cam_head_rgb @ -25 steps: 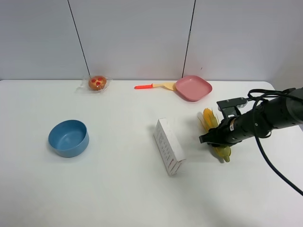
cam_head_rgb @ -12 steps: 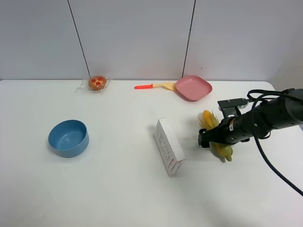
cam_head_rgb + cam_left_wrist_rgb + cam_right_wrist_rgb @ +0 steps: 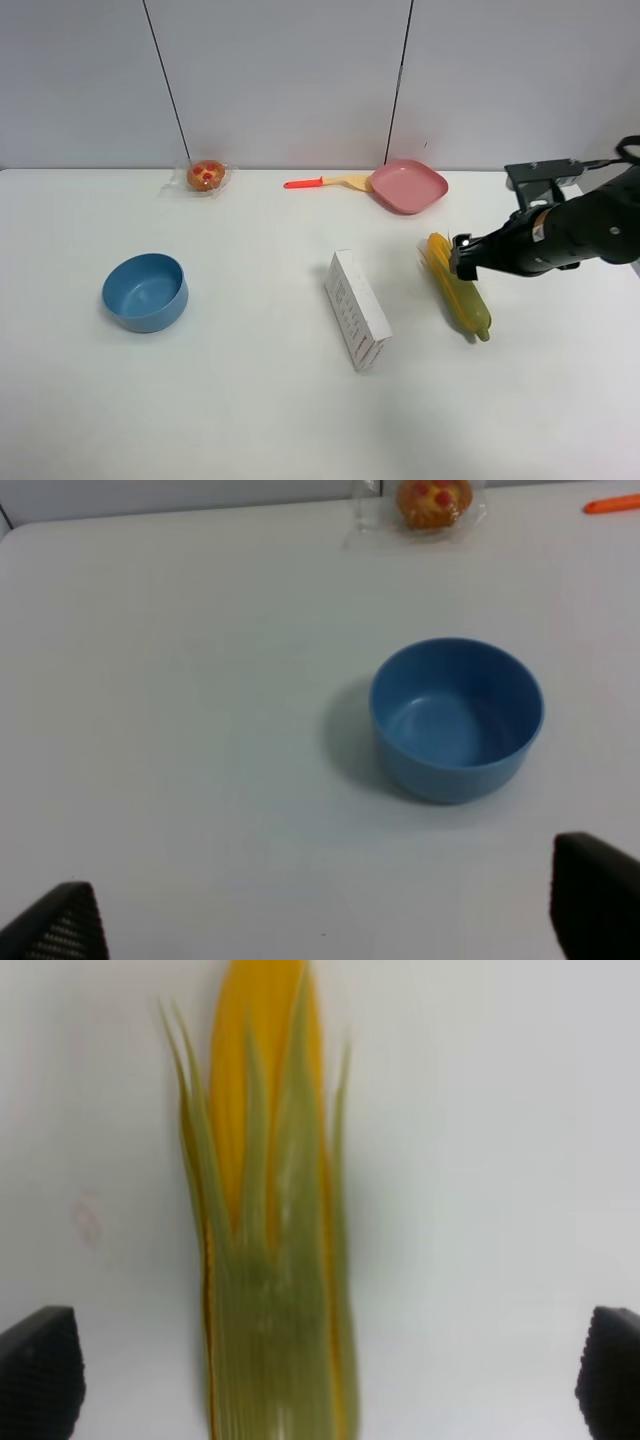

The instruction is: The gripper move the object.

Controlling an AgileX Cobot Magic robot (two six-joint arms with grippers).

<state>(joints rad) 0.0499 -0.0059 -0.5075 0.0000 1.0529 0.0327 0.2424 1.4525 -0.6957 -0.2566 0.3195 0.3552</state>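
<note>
The toy corn cob (image 3: pixel 460 290), yellow kernels with green husk, lies flat on the white table to the right of the white box (image 3: pixel 357 308). My right gripper (image 3: pixel 464 257) hovers above the corn's yellow end, open and empty. In the right wrist view the corn (image 3: pixel 270 1260) lies lengthwise below the right gripper (image 3: pixel 325 1375), whose fingertips (image 3: pixel 40 1365) stand wide apart on either side, not touching it. My left gripper (image 3: pixel 325 915) is open and empty, short of the blue bowl (image 3: pixel 457 720). The left arm is out of the exterior view.
The blue bowl (image 3: pixel 145 290) stands at the left. A wrapped pastry (image 3: pixel 206 176), an orange-handled spatula (image 3: pixel 325 182) and a pink plate (image 3: pixel 408 186) lie along the back edge. The right arm's cables trail off to the right.
My right gripper has lifted off the corn and drawn back to the right. The corn, half covered by the gripper before, now lies free in about the same spot.
</note>
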